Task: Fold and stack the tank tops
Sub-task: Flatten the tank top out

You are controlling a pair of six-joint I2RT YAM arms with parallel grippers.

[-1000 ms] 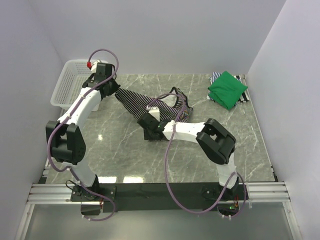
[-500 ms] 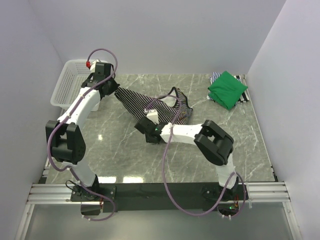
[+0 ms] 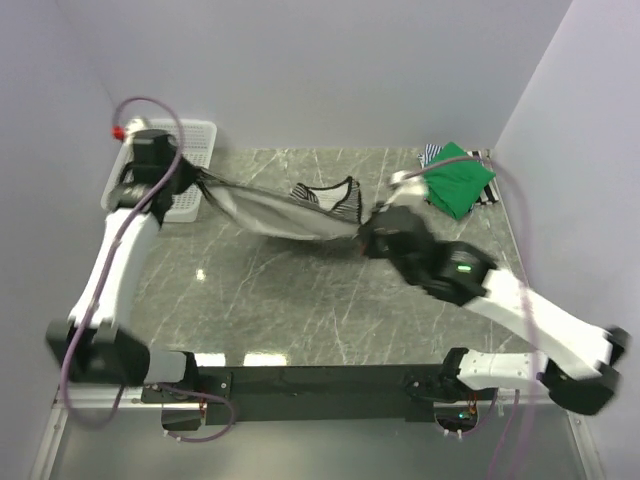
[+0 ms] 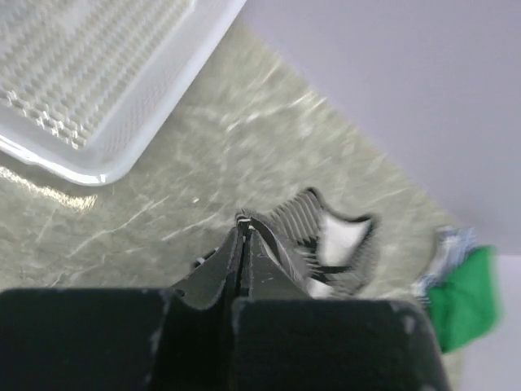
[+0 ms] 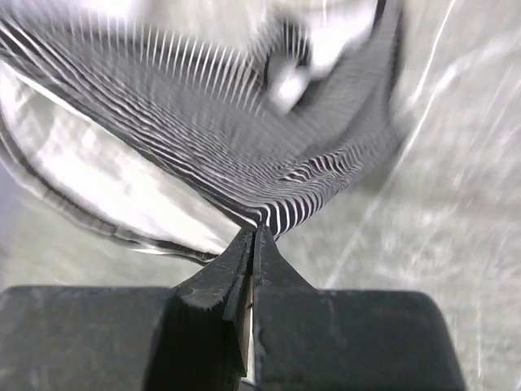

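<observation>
from above: grips the left end of a black-and-white striped soft cloth tank top (image 3: 285,212) with the left hand (image 3: 192,178), pinched shut on the cloth, near the far left corner of the grey marbled desk (image 3: 300,310), just beside a white plastic mesh basket (image 3: 200,132). grips the other end with the right hand (image 3: 362,238), likewise clamped on the cloth, toward the middle of the desk. shows the top pulled out long between the two hands, blurred, over the far half of the desk; cannot tell whether touching the surface. shows also a folded plain bright green cloth tank top (image 3: 455,180) in the far right corner, lying on a finely blue-and-white striped cloth top (image 3: 431,155), well apart from both hands.

from the left wrist: shows the left hand (image 4: 242,236) pressed together on a fold of the black-and-white top (image 4: 326,244). beyond, the basket (image 4: 98,73) at the upper left, the green top (image 4: 464,297) and the blue-and-white one (image 4: 446,248) at the right edge.

from the right wrist: shows the right hand (image 5: 254,236) closed on a bunched corner of the black-and-white top (image 5: 228,106), fanned out wide and blurred beyond the tips.
</observation>
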